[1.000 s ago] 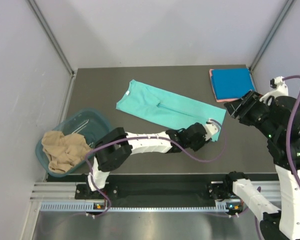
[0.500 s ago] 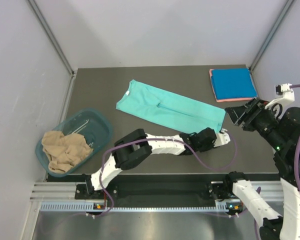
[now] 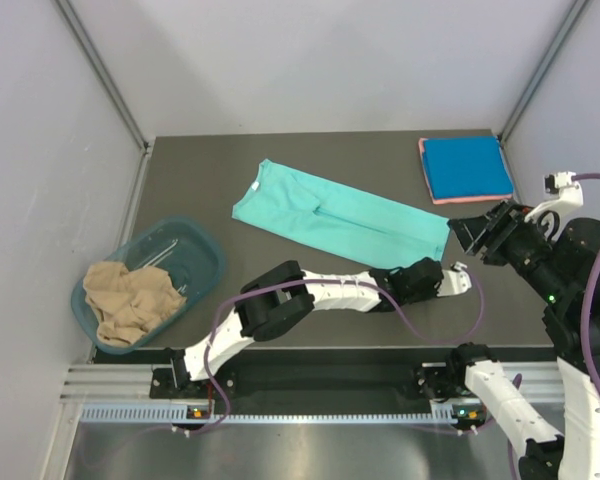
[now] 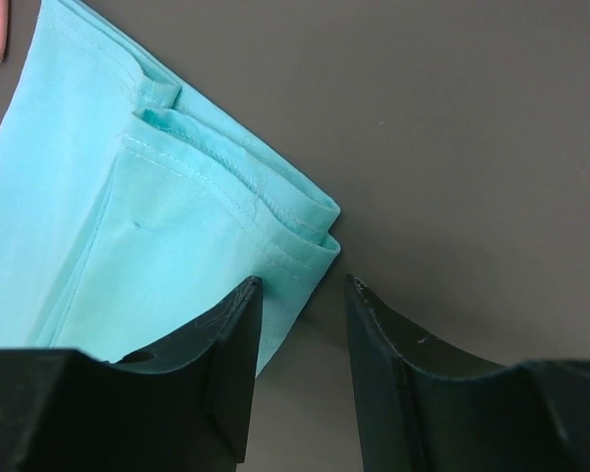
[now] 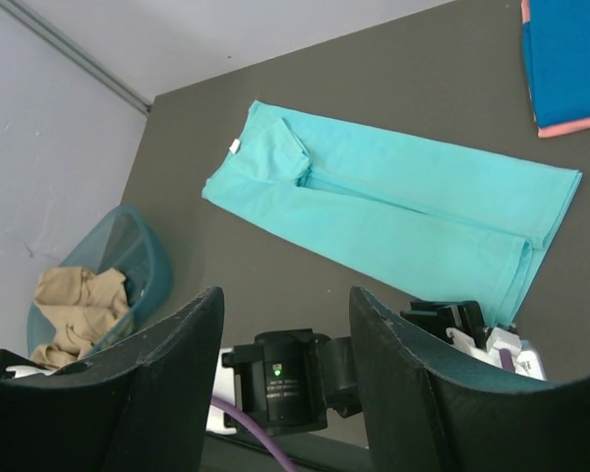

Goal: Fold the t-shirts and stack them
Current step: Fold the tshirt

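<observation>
Left hand (image 4: pixel 301 285), jaws apart, sits at corner of teal-green trousers (image 4: pixel 128 216)

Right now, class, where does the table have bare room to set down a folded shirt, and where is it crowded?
Free: the far-left corner between the teal trousers and the tub; the far strip behind those trousers, left of the blue stack. Crowded: near right, where left tool, right tool and trouser hem meet.

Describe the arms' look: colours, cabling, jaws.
Both arms have white link shells and black joint housings. The left arm and right arm each carry a looping purple cable. Jaws are matte black, broad and tapered. Small green lights dot the right arm.
</observation>
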You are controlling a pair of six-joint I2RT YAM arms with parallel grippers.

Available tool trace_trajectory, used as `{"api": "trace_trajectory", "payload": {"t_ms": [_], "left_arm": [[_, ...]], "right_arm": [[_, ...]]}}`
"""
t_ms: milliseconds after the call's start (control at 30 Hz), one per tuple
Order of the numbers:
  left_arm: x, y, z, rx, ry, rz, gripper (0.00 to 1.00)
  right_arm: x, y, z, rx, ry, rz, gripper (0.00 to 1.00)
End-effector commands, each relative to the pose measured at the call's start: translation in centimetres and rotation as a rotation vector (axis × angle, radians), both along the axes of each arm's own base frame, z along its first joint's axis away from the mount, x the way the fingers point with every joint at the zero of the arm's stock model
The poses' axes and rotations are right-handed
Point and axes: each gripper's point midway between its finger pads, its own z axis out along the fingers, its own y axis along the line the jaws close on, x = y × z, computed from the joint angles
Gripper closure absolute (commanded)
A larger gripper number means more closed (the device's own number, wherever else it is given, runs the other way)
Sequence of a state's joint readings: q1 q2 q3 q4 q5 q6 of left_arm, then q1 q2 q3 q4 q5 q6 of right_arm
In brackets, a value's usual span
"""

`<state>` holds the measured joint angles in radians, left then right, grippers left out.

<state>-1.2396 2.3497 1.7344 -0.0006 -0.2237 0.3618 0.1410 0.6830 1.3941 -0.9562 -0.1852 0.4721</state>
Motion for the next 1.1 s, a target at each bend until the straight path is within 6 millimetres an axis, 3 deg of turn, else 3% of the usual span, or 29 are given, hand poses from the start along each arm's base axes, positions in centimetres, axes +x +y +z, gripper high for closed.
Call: {"api": "trace_trajectory", "payload": {"t_ms": [0,233,367,400,467,600,767,900,1067], "left_arm": [[-1.1,-1.4,0.1,-0.015,-0.005,-0.048,0.57],[-1.4,-1.3,-1.5,0.018,-0.009,-0.055,0.69],[-1.7,-0.9,-1.3,0.019,-0.001,-0.055,0.97],[-2.0,-0.6,-1.5,0.026,0.004,-0.054,1.00],[-2.6,-0.6,-0.1,-0.007,0.014,-0.048,1.00],[-4.9,-0.5,0.9,-0.057,0.085,-0.066,1.00],[-5.7,0.4,2.7,-0.129,0.148,-0.012,1.00],[-6.5,1.5,2.4,-0.138,0.182,0.008,1.00],[-7.9,3.9,1.5,-0.130,0.243,0.065,1.00]], "right_arm": [[0.3,-0.1,1.8,0.007,-0.067,-0.007,0.45],[-0.1,0.5,2.6,0.035,-0.080,0.026,0.45],[-0.2,0.6,2.5,0.038,-0.077,0.026,0.45],[-0.1,0.6,2.4,0.040,-0.073,0.028,0.45],[0.0,0.7,2.3,0.041,-0.070,0.029,0.45],[0.8,0.9,2.1,0.054,-0.057,0.033,0.46],[1.0,1.0,2.6,0.072,-0.065,0.032,0.46],[1.4,1.0,3.2,0.078,-0.076,0.024,0.46],[3.3,0.8,1.7,0.056,-0.021,0.001,0.46]]}}
